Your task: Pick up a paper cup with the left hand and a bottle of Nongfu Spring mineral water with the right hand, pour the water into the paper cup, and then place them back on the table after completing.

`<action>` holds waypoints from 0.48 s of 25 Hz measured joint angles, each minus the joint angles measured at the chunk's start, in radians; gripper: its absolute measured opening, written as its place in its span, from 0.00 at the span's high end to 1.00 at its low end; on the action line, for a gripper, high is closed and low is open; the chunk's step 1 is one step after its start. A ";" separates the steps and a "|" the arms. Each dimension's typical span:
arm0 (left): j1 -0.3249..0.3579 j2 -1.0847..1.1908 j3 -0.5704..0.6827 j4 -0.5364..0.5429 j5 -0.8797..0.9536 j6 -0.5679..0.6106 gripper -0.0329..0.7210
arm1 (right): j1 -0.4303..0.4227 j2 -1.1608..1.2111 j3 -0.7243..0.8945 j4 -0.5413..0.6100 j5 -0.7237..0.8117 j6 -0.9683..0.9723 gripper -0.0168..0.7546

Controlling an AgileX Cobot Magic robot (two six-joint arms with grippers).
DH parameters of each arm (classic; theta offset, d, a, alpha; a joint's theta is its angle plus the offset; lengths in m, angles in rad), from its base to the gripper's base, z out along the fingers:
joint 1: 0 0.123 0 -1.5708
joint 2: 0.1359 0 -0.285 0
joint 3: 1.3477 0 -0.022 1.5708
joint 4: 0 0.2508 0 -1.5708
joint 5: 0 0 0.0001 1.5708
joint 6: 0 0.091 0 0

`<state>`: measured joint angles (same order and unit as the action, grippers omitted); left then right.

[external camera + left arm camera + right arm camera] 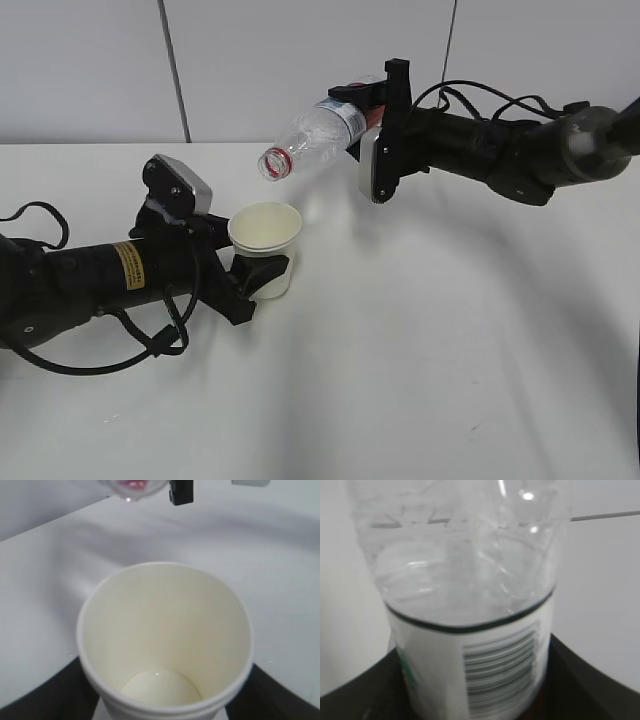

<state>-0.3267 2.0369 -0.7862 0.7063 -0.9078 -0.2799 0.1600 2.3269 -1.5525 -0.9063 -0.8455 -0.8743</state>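
Observation:
My left gripper (262, 275) is shut on a cream paper cup (266, 247), held upright just above the white table (420, 360). In the left wrist view the cup (165, 640) fills the frame, its bottom pale and glossy. My right gripper (375, 110) is shut on a clear Nongfu Spring water bottle (315, 130) with a white label. The bottle is tilted, its open red-ringed mouth (274, 164) pointing down-left, above and slightly behind the cup's rim. In the right wrist view the bottle (470, 620) shows its barcode label between the fingers. The mouth also shows at the top of the left wrist view (132, 486).
A grey wall with vertical seams (173, 70) stands behind the table. Black cables (150, 345) loop beside the left arm on the tabletop.

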 joint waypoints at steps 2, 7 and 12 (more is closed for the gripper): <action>0.000 0.000 0.000 0.000 0.000 0.000 0.37 | 0.000 0.000 0.000 0.000 0.000 -0.014 0.39; 0.000 0.000 0.000 0.000 0.000 0.000 0.37 | 0.000 0.000 0.000 0.000 -0.002 -0.039 0.39; 0.000 0.000 0.000 0.000 -0.004 0.000 0.37 | 0.000 0.000 0.000 0.000 -0.007 -0.064 0.39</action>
<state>-0.3267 2.0369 -0.7862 0.7063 -0.9121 -0.2799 0.1600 2.3269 -1.5525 -0.9063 -0.8521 -0.9387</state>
